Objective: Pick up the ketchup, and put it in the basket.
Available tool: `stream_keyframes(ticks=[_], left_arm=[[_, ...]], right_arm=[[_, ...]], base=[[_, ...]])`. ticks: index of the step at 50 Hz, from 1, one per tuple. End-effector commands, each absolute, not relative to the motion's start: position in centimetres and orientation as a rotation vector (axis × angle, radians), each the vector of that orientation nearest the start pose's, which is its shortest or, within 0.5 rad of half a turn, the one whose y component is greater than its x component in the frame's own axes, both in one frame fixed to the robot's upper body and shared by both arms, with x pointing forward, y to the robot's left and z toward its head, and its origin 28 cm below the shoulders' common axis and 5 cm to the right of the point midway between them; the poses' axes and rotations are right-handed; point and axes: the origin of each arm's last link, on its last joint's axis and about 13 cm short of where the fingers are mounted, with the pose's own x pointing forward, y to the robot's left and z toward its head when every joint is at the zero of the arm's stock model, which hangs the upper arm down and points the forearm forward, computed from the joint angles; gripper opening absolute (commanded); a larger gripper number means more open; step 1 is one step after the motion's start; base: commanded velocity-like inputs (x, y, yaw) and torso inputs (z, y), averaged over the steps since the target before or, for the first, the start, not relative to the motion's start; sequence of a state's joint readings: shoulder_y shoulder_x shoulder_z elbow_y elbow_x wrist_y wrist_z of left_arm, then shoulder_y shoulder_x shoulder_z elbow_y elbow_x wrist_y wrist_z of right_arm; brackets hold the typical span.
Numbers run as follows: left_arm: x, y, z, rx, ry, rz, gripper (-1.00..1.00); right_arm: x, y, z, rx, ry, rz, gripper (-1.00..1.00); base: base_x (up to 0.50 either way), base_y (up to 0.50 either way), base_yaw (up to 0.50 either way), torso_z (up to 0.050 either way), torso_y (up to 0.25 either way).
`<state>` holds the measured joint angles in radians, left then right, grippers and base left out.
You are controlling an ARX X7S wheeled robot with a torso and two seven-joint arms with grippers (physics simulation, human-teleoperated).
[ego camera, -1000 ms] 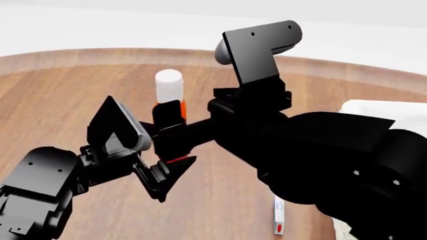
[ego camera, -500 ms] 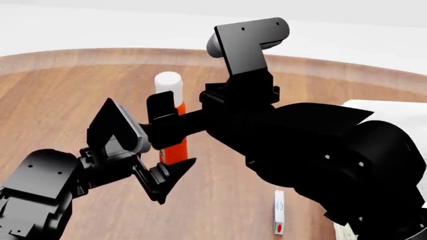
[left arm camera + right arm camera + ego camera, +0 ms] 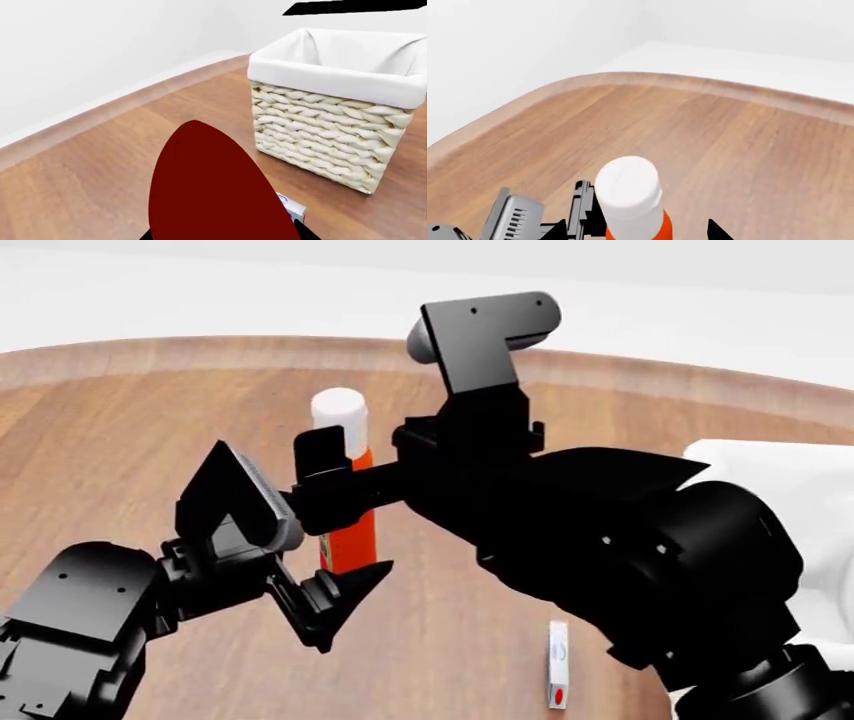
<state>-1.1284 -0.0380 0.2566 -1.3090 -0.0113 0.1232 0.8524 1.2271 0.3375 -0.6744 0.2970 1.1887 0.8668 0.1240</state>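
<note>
I see a wooden counter point(image 3: 120, 440) with a rounded rim against white walls. The basket point(image 3: 337, 107) at far right shows only its white liner. My left pincer point(image 3: 324, 490) is clamped on the upright ketchup point(image 3: 344, 475); my right pincer point(image 3: 287, 555) is apart nearby.

I saw a matt wood-grain table point(image 3: 120, 430), a rough woven wicker basket point(image 3: 320, 145) lined with smooth white cloth, the ketchup's point(image 3: 350, 535) smooth orange plastic, and matt black arms.
</note>
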Motion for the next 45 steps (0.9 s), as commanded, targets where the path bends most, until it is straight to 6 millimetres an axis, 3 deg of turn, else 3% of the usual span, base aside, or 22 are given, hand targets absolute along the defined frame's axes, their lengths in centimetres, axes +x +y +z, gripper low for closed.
stream_keyframes(ticks=[1, 30, 31, 45], left_arm=[[41.29, 20.58, 11.76, 0.126, 0.135, -0.943, -1.00], [41.22, 20.51, 11.58, 0.125, 0.139, -0.948, -1.00], [41.20, 20.51, 11.53, 0.126, 0.140, -0.948, -1.00], [41.15, 20.57, 11.40, 0.123, 0.145, -0.947, -1.00]], right_arm=[[36.04, -6.12, 23.69, 0.108, 0.324, 0.657, 1.00], [36.72, -5.49, 23.56, 0.093, 0.340, 0.668, 1.00], [36.74, -5.48, 23.51, 0.093, 0.340, 0.668, -1.00], [36.77, -5.70, 23.27, 0.085, 0.341, 0.653, -1.00]], base=[[0.00, 0.00, 0.00, 0.000, 0.000], [0.00, 0.00, 0.00, 0.000, 0.000], [0.00, 0.00, 0.00, 0.000, 0.000], [0.00, 0.00, 0.00, 0.001, 0.000]])
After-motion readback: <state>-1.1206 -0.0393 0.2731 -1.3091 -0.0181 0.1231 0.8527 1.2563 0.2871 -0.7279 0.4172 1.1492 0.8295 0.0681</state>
